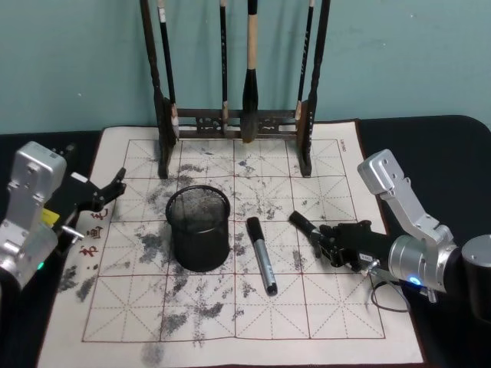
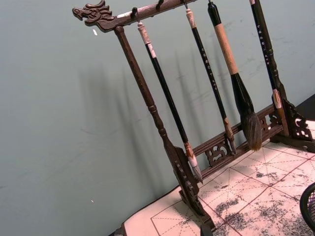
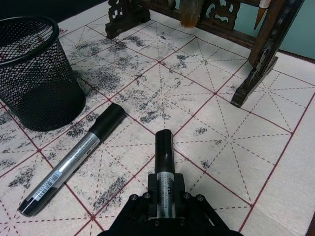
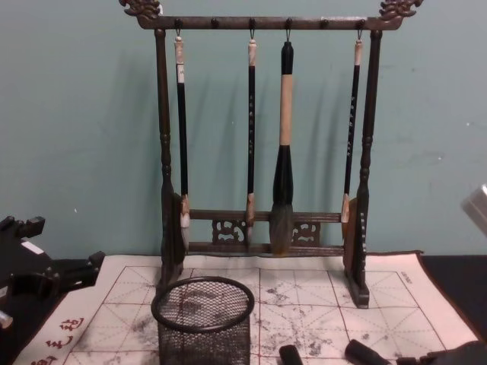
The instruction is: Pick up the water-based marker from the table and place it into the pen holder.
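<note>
Two water-based markers show, each with a black cap and a silver-grey barrel. One marker (image 1: 261, 257) (image 3: 73, 162) lies free on the table (image 1: 337, 322), just right of the pen holder (image 1: 198, 228) (image 3: 35, 73) (image 4: 202, 319), a black mesh cup that stands upright. My right gripper (image 1: 322, 238) (image 3: 165, 197) is shut on the barrel of the other marker (image 1: 304, 224) (image 3: 164, 150), low over the mat to the right of the free one, its cap pointing towards the cup and rack. My left gripper (image 1: 107, 192) (image 4: 53, 255) hangs open over the mat's left edge, holding nothing.
A tall dark wooden brush rack (image 1: 238, 119) (image 2: 162, 132) (image 4: 262, 228) with several hanging brushes stands at the back of the mat, behind the cup. A thin cable (image 1: 387, 295) trails by my right wrist. Dark tabletop borders the mat on both sides.
</note>
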